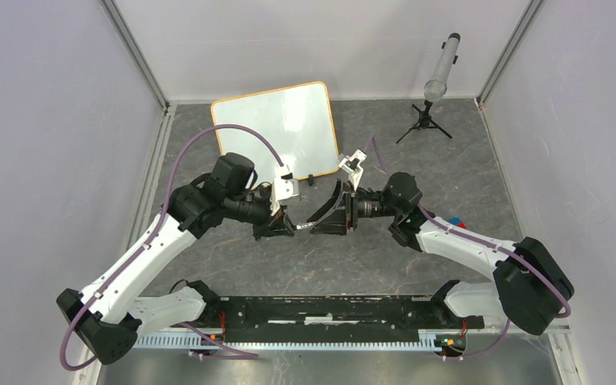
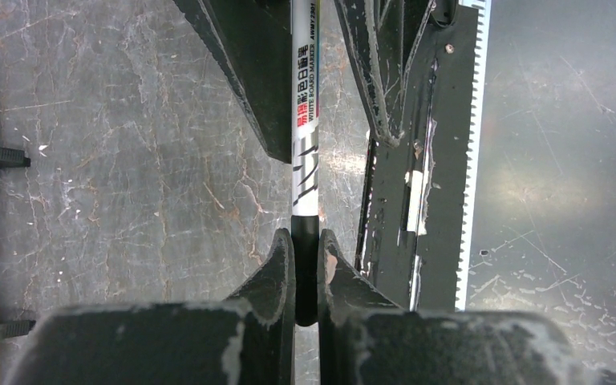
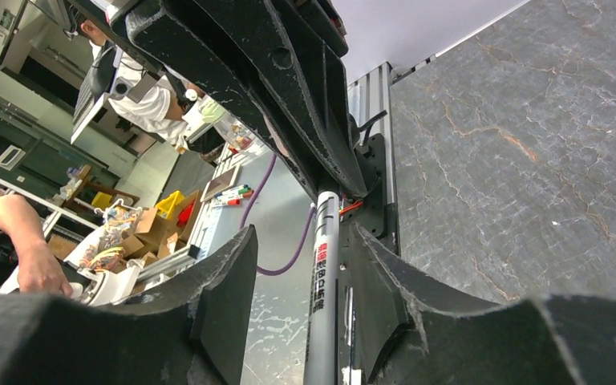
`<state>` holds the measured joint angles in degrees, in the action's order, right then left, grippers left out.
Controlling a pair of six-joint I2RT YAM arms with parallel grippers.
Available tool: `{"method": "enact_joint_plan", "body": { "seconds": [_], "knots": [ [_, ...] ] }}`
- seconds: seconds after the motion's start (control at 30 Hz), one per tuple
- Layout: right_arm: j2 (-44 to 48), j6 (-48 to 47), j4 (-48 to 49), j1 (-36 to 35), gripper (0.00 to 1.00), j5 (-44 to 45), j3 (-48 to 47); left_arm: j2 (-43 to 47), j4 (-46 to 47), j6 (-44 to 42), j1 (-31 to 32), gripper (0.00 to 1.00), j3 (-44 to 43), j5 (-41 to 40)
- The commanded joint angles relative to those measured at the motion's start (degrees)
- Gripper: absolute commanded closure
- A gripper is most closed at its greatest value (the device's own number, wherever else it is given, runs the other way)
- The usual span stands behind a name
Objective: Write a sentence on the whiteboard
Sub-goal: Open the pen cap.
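The left gripper (image 2: 305,241) clamps the marker (image 2: 305,120) by its black end; the right gripper (image 3: 305,241) straddles the barrel, jaws apart, not yet touching. Probably light, stiff and slick — best gripped mid-barrel. The whiteboard (image 1: 277,120) lies flat beyond both fingertips.

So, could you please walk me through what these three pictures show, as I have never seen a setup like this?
These are two robot arms bolted at the near edge of a grey, stone-patterned table. The wide picture looks down from above and behind them. The other two pictures come from a camera on each wrist. At the back of the table lies a whiteboard with an orange frame; I can see no writing on it from here. To its right stands a small tripod carrying a grey cylinder. Between the arms is a whiteboard marker. The left end effector is shut on its black end, while the right end effector sits open around the barrel.
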<state>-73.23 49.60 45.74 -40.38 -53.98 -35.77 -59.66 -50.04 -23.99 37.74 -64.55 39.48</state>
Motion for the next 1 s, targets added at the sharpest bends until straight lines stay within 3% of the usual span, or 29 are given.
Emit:
{"method": "enact_joint_plan", "body": {
  "seconds": [0.0,0.67,0.77,0.83,0.97],
  "knots": [
    [-0.4,-2.3,-0.9,-0.7,0.49,-0.1,-2.7,-0.8,0.1,-2.7,0.3,0.98,-2.0,0.1],
    [-1.2,-5.3,-4.3,-2.5,0.72,-0.6,-4.9,-1.7,0.1,-3.0,1.1,0.98,-2.4,0.5],
    [-1.3,-5.5,-4.7,-2.5,0.84,-0.8,-5.0,-1.8,0.1,-3.1,1.4,0.98,-2.4,0.5],
    [-1.2,-5.9,-5.2,-2.5,0.99,-0.9,-5.1,-1.7,0.1,-3.2,1.4,0.98,-2.2,0.1],
    [-0.8,-7.9,-8.6,-2.2,1.00,-1.3,-6.0,-0.6,-0.1,-3.3,1.3,0.98,-0.9,-1.3]
  ]
}}
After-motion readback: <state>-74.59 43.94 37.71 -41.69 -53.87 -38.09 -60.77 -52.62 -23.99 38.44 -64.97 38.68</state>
